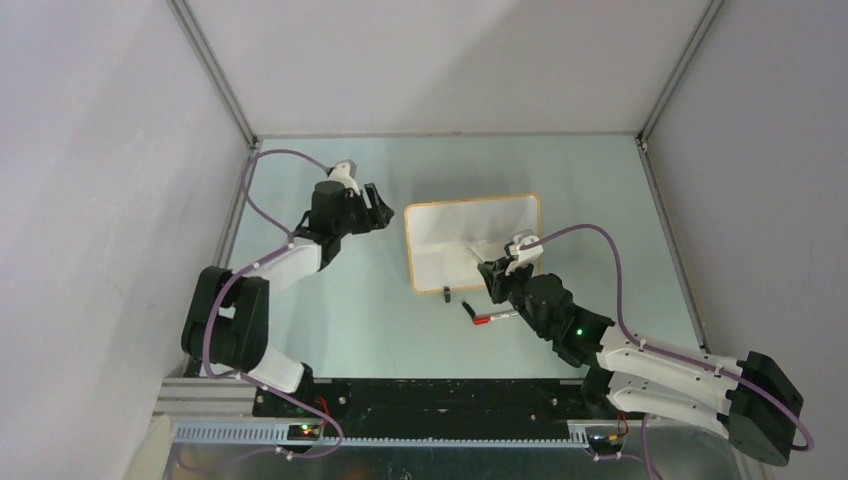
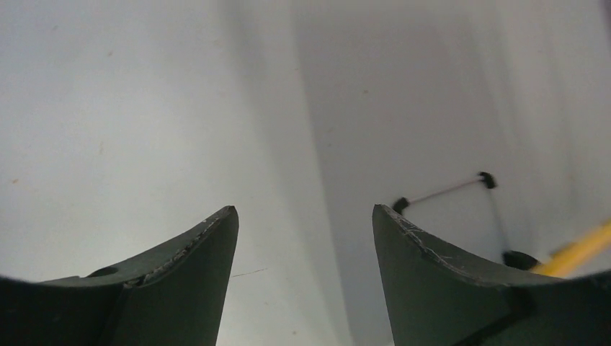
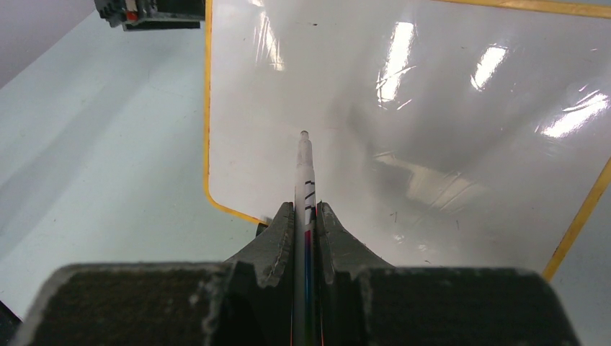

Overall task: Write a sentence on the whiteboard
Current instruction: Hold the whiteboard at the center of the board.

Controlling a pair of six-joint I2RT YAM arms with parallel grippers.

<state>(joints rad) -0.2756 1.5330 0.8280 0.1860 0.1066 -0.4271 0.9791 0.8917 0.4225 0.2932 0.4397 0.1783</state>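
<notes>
The whiteboard [image 1: 450, 245] lies flat mid-table, white with a thin orange frame. Its glossy face [image 3: 432, 108] is plain apart from glare, and no sentence is in view on it. My right gripper [image 1: 497, 268] hovers over the board's near right part, shut on a thin white marker [image 3: 305, 166]. The marker's tip points out over the board's middle. My left gripper [image 1: 385, 215] stands open and holds nothing, just left of the board's far left corner. In the left wrist view its fingertips [image 2: 304, 210] frame only pale wall, with a strip of orange frame [image 2: 583, 249] at the right.
A white marker with a red cap and a separate black piece [image 1: 492, 319] lie on the table in front of the board, under my right arm. A small black clip foot [image 1: 446, 292] juts from the board's near edge. Grey enclosure walls close in the table on three sides.
</notes>
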